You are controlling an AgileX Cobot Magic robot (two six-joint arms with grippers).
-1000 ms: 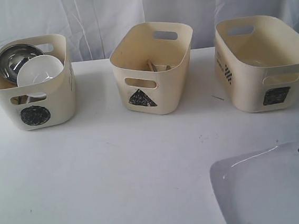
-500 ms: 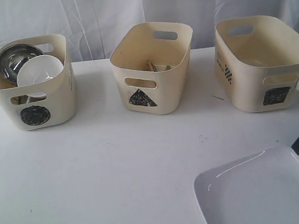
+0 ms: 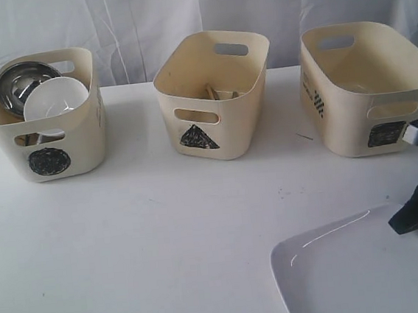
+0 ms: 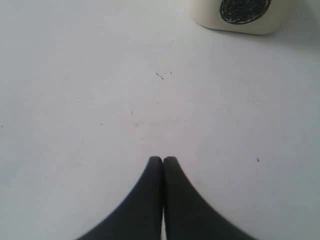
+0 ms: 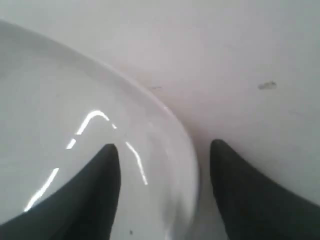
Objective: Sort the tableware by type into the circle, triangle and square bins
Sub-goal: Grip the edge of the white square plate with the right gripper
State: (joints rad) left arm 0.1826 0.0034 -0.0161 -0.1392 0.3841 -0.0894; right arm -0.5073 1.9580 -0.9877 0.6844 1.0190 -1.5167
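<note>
The large white plate [image 3: 354, 276] lies on the table at the front right. My right gripper [image 3: 414, 214] is open at its far right edge; in the right wrist view the plate's rim [image 5: 170, 130] runs between the two spread fingers [image 5: 102, 190] without either touching it. My left gripper [image 4: 163, 159] is shut on nothing, over bare table near the circle bin [image 4: 235, 15]. The circle bin [image 3: 44, 135] holds a steel bowl [image 3: 24, 82] and a small white bowl [image 3: 55, 97]. Wooden chopsticks [image 3: 214, 93] lie in the triangle bin [image 3: 213, 126]. The square bin [image 3: 359, 105] stands at the back right.
The three bins stand in a row along the back of the white table [image 3: 164, 227], in front of a white curtain [image 3: 143, 15]. The plate runs past the exterior view's lower edge. The left arm is out of the exterior view.
The plate has slid left and settled on the table. My right gripper's fingers have spread wider around its rim and the gripper has dropped lower. The left gripper has not moved.
</note>
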